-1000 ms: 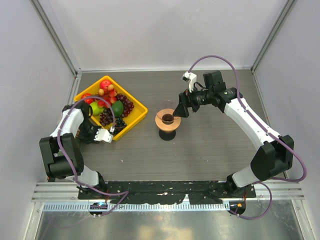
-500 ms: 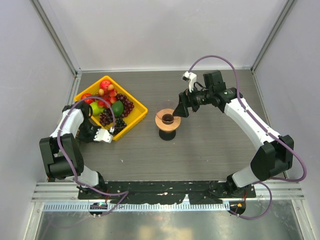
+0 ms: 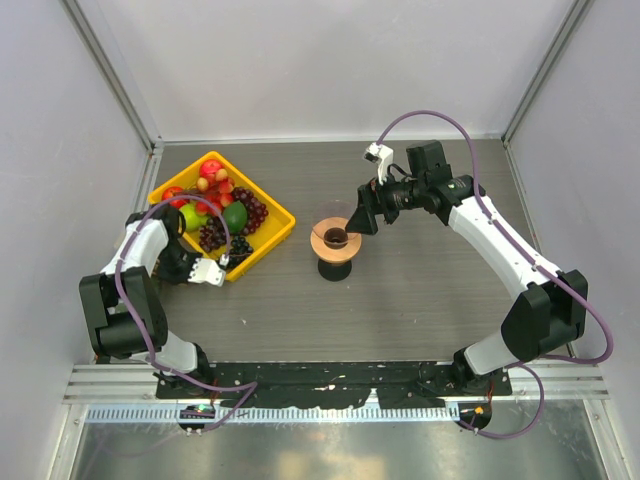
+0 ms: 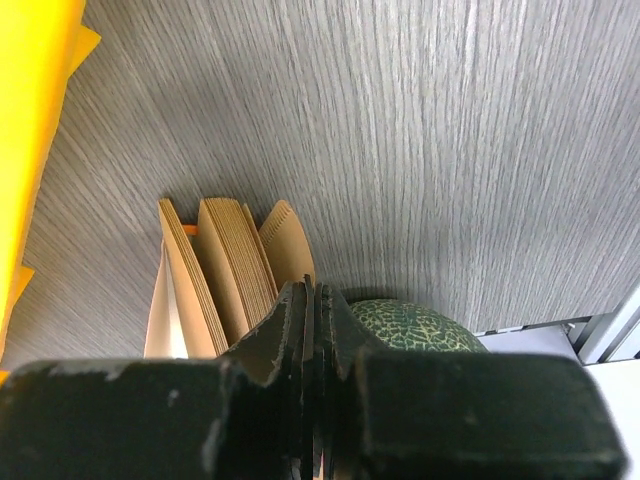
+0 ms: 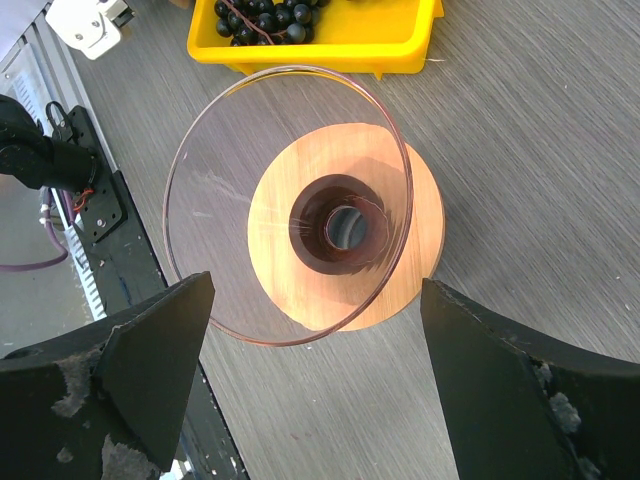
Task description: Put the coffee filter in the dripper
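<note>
1. The left gripper (image 4: 310, 305) has its jaws pressed together with no gap showing. The right gripper (image 5: 315, 283) has its jaws spread wide and holds nothing.
2. A single thin tan-brown paper coffee filter (image 4: 287, 245) stands on edge just beyond the left fingertips, at the right side of a thick bundle of tan paper filters (image 4: 225, 270). I cannot tell whether the closed jaws pinch its lower edge, because the fingers hide that spot.
3. The clear cone dripper with a light-wood ring collar and black base (image 3: 335, 243) stands upright mid-table, well to the right of the coffee filter. The right wrist view shows only glass, wood and the dark hole at the bottom, with no paper inside.
4. The right gripper hovers at the dripper, a finger to either side of the cone, touching nothing as far as shows.
5. The yellow plastic tray of fruit (image 3: 270, 205) sits at the far left of the grey wood-grain table (image 3: 420, 300), just beside the bundle.
6. My judgement is that the task is near its start. The single filter has yet to be drawn clear of the bundle, carried right, and seated in the cone.
</note>
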Controlling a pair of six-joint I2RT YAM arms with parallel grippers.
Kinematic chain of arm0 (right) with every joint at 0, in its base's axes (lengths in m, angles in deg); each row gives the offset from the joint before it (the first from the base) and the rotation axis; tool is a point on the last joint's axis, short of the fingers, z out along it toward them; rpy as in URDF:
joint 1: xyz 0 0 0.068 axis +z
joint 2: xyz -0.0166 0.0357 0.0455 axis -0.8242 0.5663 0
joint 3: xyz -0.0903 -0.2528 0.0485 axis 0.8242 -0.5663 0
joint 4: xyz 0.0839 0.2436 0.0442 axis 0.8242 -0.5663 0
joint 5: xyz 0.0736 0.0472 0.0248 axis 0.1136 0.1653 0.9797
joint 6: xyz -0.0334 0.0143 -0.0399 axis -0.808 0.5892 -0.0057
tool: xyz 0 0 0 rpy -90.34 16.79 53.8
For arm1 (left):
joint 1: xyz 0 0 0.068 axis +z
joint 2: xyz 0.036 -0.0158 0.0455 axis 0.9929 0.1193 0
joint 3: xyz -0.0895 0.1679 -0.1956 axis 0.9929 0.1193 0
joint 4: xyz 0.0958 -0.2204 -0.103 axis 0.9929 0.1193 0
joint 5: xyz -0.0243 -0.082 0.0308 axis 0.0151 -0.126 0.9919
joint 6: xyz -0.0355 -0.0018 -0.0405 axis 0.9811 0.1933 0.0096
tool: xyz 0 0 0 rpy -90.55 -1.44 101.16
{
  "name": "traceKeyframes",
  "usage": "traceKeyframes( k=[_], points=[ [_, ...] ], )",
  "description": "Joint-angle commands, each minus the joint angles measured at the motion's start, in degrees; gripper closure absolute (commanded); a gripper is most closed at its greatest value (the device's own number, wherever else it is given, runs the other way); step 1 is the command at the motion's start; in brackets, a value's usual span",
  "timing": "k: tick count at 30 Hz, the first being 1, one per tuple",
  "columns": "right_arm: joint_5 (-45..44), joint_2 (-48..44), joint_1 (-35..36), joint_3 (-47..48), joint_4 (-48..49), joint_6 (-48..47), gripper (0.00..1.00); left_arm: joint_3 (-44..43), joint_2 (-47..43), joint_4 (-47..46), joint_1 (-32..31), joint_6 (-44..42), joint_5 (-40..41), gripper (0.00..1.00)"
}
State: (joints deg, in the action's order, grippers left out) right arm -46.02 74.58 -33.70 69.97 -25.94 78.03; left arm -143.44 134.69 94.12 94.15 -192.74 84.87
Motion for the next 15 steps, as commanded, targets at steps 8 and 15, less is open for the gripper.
traceKeyframes(
  k=[8, 15],
  points=[
    [1.16, -1.32, 0.17, 0.00, 2.38, 0.50, 0.09, -2.25, -4.36, 6.67, -0.72, 0.55, -7.11, 1.00],
    [1.16, -1.32, 0.17, -0.09, 2.47, 0.68, 0.09, -3.04, -3.31, 4.83, -0.46, 3.54, -4.48, 0.77]
  ],
)
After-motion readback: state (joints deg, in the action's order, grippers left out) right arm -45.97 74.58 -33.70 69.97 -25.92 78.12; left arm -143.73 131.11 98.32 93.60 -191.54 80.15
